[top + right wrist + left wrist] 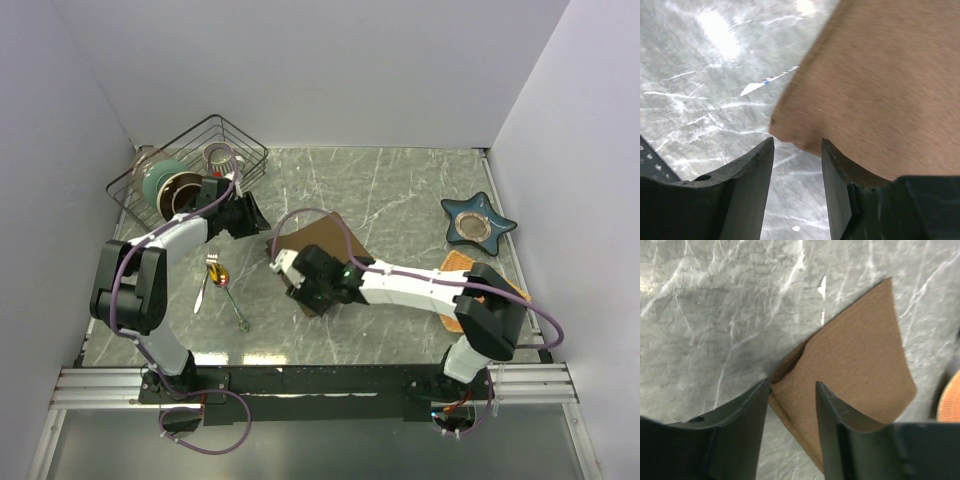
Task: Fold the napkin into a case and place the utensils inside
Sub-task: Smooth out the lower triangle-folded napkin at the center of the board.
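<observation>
Working with a napkin, dark brown, spread near the middle of the table and partly hidden under the right arm. Looks soft, thin and light; likely to droop, crease and slide on the smooth marbled top rather than hold a fold unaided. Already doubled at one corner in the left wrist view, with two layers parting slightly at the edge. Best taken at a corner or along a free edge, pinching both layers together where doubled. Worth pinning one side while pulling the other, to avoid dragging the whole napkin. Not fragile, so no harm from a firm pinch.

As for the left gripper: spread, straddling the doubled corner, nothing pinched as far as can be seen. As for the right gripper: also spread, sitting just at another corner of the napkin, not closed on it.

Over to the utensils: lying on bare table to the left of the napkin, apart from it. Slim metal, hard, probably slippery, easiest gripped across a handle. Fold far from finished.

Nothing readable anywhere: no brand, label or writing on the napkin, the utensils, the wire basket or the star-shaped dish.
</observation>
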{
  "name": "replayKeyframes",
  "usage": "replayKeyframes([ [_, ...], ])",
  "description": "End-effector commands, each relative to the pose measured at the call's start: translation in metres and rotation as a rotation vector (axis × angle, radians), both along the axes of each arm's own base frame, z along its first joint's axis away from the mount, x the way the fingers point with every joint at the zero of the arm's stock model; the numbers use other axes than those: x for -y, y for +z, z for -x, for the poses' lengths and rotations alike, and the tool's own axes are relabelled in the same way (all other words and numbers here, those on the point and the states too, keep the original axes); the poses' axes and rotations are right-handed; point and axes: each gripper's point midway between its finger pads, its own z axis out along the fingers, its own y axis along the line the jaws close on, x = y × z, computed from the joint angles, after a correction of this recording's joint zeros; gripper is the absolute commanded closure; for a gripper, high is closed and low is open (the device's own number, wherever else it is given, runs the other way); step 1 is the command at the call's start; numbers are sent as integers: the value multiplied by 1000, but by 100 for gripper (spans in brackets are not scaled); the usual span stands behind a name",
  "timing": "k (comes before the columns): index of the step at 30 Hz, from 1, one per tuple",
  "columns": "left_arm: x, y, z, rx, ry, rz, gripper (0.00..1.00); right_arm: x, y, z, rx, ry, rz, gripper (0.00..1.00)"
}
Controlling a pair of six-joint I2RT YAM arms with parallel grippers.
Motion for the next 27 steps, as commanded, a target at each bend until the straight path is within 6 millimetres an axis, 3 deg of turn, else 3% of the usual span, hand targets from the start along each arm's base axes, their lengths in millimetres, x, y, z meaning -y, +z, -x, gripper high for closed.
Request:
replayKeyframes([
  [1,7,-6,2,-27,-80,-39,45,9,21,-7,-83,-61,-87,51],
  [3,11,-10,2,-45,-91,-32,42,18,14,-13,-135,-102,-87,53],
  [7,19,-16,3,-74,-108,-11,45,36,4,-17,-225,-178,-87,55],
  [12,25,-32,11,-144,-123,9,50,48,7,-23,-230,-208,-100,55],
  [16,27,-29,12,-153,-127,22,67,52,13,-31,-229,-223,-118,55],
  [21,28,-9,15,-126,-134,36,92,50,18,-35,-214,-211,-125,55],
  [24,26,-4,24,-137,-129,41,97,50,21,-37,-205,-206,-127,55],
  [27,22,-5,31,-145,-123,25,95,50,22,-38,-205,-200,-130,55],
])
